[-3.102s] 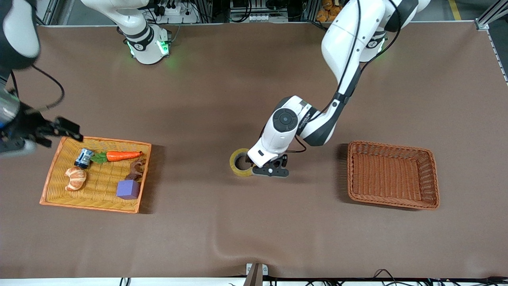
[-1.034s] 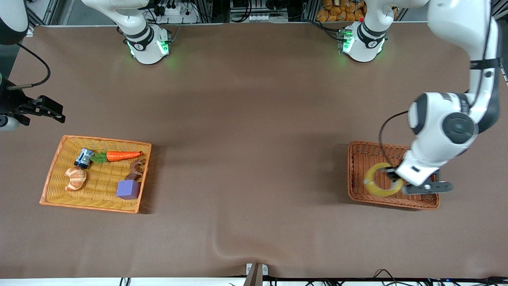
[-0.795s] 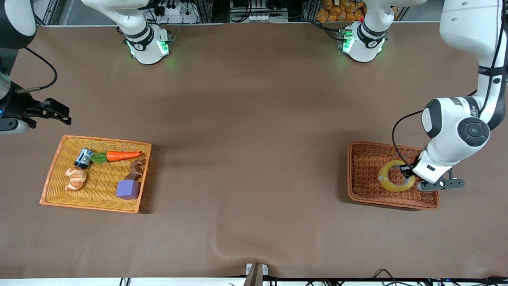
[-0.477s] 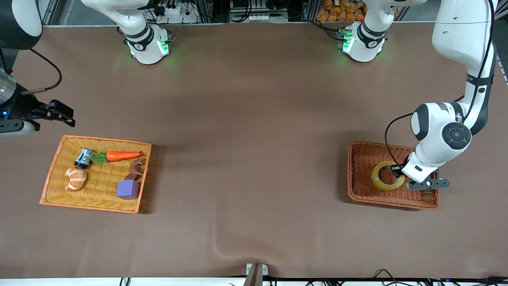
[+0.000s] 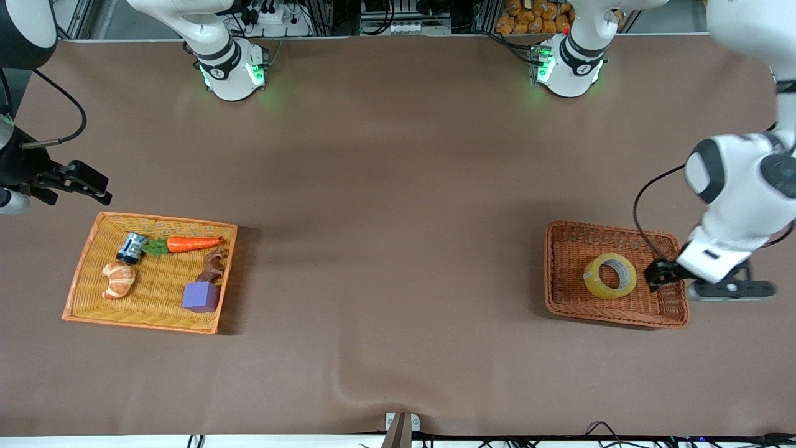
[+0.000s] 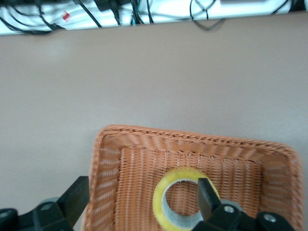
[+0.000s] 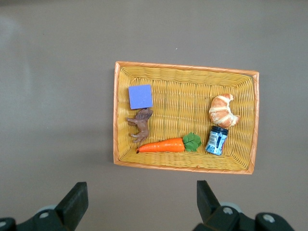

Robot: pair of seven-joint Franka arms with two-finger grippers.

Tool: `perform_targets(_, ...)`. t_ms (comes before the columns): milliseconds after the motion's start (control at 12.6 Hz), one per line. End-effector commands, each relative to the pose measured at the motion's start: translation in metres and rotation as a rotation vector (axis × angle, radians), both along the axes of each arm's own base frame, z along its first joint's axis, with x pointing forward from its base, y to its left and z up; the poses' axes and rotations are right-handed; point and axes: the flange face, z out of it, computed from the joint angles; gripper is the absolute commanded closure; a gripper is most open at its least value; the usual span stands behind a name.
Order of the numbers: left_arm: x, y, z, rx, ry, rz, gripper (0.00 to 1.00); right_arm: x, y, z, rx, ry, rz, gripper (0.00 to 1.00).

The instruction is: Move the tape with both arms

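The tape (image 5: pixel 610 275), a yellowish ring with a grey core, lies tilted inside the brown wicker basket (image 5: pixel 612 229) at the left arm's end of the table. My left gripper (image 5: pixel 660 274) is open and empty, over the basket's rim at the left arm's end, apart from the tape. In the left wrist view the tape (image 6: pixel 160 204) sits in the basket (image 6: pixel 192 137) beside one finger of the open left gripper (image 6: pixel 142 199). My right gripper (image 5: pixel 74 183) is open and empty over bare table beside the yellow basket (image 5: pixel 161 219); the right wrist view shows the gripper (image 7: pixel 140 202) open.
The yellow basket (image 7: pixel 185 67) at the right arm's end holds a purple cube (image 5: pixel 200 297), a carrot (image 5: pixel 193 244), a croissant (image 5: pixel 118 279), a blue can (image 5: pixel 131 247) and a brown animal toy (image 5: pixel 212 266). Brown cloth covers the table.
My left gripper carried the tape from the table's middle into the brown basket, let it go and moved off toward the left arm's end. My right gripper shifted only slightly.
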Motion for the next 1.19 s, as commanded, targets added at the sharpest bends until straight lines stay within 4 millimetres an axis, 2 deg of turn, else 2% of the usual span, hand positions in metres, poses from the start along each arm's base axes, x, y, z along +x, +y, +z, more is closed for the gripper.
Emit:
perform_targets(0,-0.013,0.0,0.075,-0.012,0.079,0.002,0.0,0.0,-0.001,0.005,0.021,-0.005,-0.026,0.0)
perform_targets(80,-0.021,-0.001,0.097,-0.052,0.108,0.023,0.0,0.0,-0.001,0.005,0.021,-0.003,-0.026,0.0)
perform_targets(239,-0.033,-0.003,0.125,-0.085,0.146,0.039,0.0,0.0,-0.001,0.005,0.021,-0.002,-0.025,0.0)
perform_targets(557,-0.06,-0.008,0.165,-0.114,0.192,0.131,0.0,0.0,0.0,0.005,0.019,-0.002,-0.022,0.0)
perform_targets(795,-0.079,-0.012,0.186,-0.139,0.211,0.159,0.0,-0.001,0.001,0.004,0.019,0.001,-0.019,0.0)
perform_targets(1114,-0.086,-0.02,0.194,-0.218,0.231,0.212,0.0,0.0,0.001,0.003,0.019,0.003,-0.019,0.0)
